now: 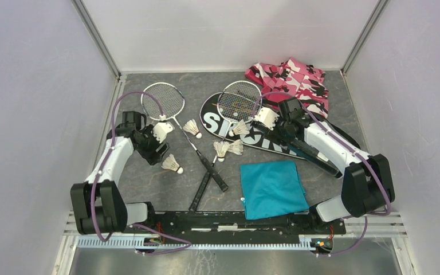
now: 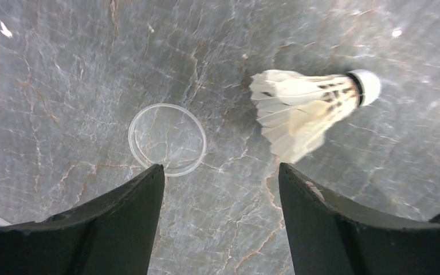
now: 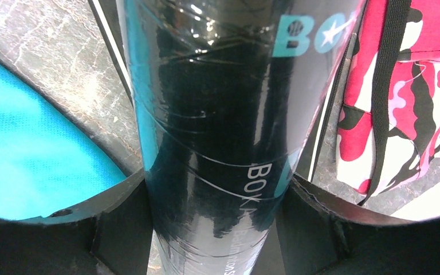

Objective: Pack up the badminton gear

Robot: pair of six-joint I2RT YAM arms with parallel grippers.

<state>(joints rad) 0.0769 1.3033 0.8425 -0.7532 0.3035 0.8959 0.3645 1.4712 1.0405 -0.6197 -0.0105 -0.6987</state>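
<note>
Two racquets cross on the table: one head (image 1: 163,100) lies at the left, the other head (image 1: 239,100) rests on the black "SPORT" bag (image 1: 215,123). Several white shuttlecocks (image 1: 222,150) are scattered around the shafts. My left gripper (image 1: 158,152) (image 2: 220,167) hovers open over bare table, with nothing between its fingers. One shuttlecock (image 2: 309,106) (image 1: 172,164) lies just ahead and to the right of it. My right gripper (image 1: 288,129) (image 3: 217,177) is shut on the long black tube (image 3: 217,103) (image 1: 316,157), which runs down to the right across the bag.
A clear plastic ring lid (image 2: 167,106) lies flat just ahead of my left finger. The teal cloth (image 1: 272,188) (image 3: 28,154) is spread at front centre, beside the tube. The pink-black camouflage fabric (image 1: 295,80) (image 3: 412,86) is heaped at the back right. Walls enclose the table.
</note>
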